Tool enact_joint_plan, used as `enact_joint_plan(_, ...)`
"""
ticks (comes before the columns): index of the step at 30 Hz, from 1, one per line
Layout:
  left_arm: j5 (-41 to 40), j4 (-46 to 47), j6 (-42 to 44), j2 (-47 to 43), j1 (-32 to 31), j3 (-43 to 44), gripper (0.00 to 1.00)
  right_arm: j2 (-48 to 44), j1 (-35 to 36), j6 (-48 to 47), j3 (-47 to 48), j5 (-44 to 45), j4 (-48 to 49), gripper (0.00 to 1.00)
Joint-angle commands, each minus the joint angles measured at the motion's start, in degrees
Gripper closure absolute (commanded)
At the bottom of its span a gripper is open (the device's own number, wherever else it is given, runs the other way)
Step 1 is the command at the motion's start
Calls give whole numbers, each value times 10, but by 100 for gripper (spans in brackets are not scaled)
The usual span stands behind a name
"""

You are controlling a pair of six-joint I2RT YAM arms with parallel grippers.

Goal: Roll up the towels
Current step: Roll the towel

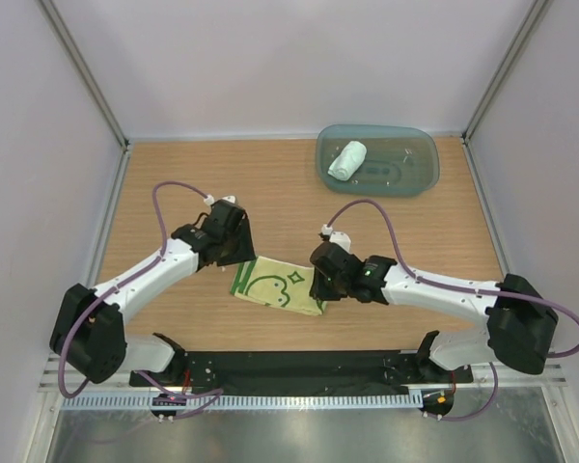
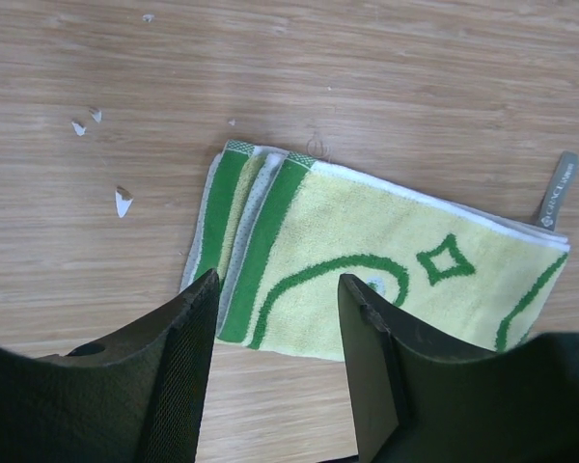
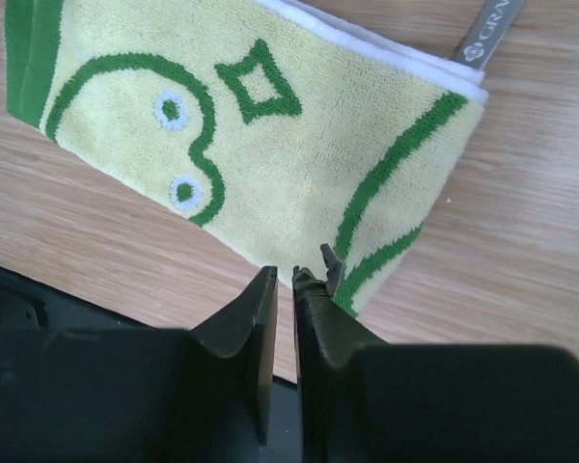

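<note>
The left gripper hangs released, jaws about half open, just above the left end of the pale yellow terry towel with green line drawings and green edging. The towel lies folded flat on the wooden surface, between the two arms near the front. It looks light, limp and slightly grippy, so it should roll easily. Its stacked layers, fanned out at the left end, could slide apart or bunch, so a good hold is probably on one short end, pinching all the layers near both corners. A grey fabric label sticks out from the far right corner, its lettering cut off. The right gripper sits at the towel's near edge, jaws drawn almost together with only a slit between them. No cloth is pinched there. From above, that arm hides the towel's right end. Far right at the back, a plain pale mint-white towel lies already rolled in the translucent teal plastic tray, too small to show how tight the roll is.
</note>
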Motion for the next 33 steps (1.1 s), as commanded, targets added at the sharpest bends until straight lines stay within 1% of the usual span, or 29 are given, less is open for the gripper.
enact_joint_plan(1, -4, -15, 5, -24, 2, 22, 47, 19, -6, -3, -24, -43, 81, 82)
enact_joint_plan(6, -2, -16, 16, -32, -12, 29, 49, 10, -6, 29, -85, -33, 81, 84)
enact_joint_plan(10, -25, -24, 21, -28, -38, 55, 49, 8, -7, 40, -105, -38, 86, 84)
enact_joint_plan(12, -40, -32, 23, -23, -53, 70, 49, 14, -6, 31, -93, -43, 82, 84)
enact_joint_plan(14, -79, -45, 23, -14, -84, 96, 50, 9, -6, 14, -77, -40, 75, 84)
enact_joint_plan(15, -97, -51, 23, -11, -98, 106, 50, 3, -8, 7, -53, -36, 59, 83)
enact_joint_plan(16, -118, -55, 25, -6, -130, 114, 49, -8, -10, 1, -41, -20, 49, 81)
enact_joint_plan(17, -155, -67, 30, 2, -147, 137, 49, -18, -15, -5, -28, -12, 39, 80)
enact_joint_plan(18, -177, -72, 39, 15, -164, 147, 49, -38, -21, -20, -1, -3, 12, 75)
enact_joint_plan(19, -195, -73, 47, 23, -206, 156, 49, -47, -50, -26, 11, 10, -6, 73)
enact_joint_plan(20, -213, -74, 52, 30, -227, 162, 49, -55, -67, -33, 24, 13, -23, 71)
enact_joint_plan(21, -241, -73, 58, 46, -250, 171, 49, -68, -93, -47, 40, 14, -53, 67)
enact_joint_plan(22, -250, -73, 58, 56, -267, 179, 49, -74, -116, -53, 46, 16, -67, 65)
enact_joint_plan(23, -256, -77, 55, 66, -299, 184, 50, -79, -169, -62, 51, 11, -80, 64)
enact_joint_plan(25, -265, -89, 27, 101, -321, 205, 50, -88, -217, -87, 64, 1, -113, 63)
enact_joint_plan(26, -265, -90, 18, 114, -344, 211, 51, -91, -244, -96, 69, -7, -122, 63)
enact_joint_plan(27, -272, -95, 12, 126, -353, 225, 51, -92, -281, -109, 78, -11, -139, 62)
enact_joint_plan(28, -276, -101, 3, 158, -363, 237, 51, -96, -299, -115, 82, -14, -146, 62)
enact_joint_plan(30, -276, -113, -10, 189, -389, 258, 51, -108, -337, -124, 83, -26, -155, 62)
enact_joint_plan(31, -277, -123, -12, 225, -398, 283, 51, -112, -348, -130, 83, -32, -156, 62)
enact_joint_plan(33, -275, -131, -11, 261, -427, 309, 51, -119, -369, -134, 77, -48, -158, 61)
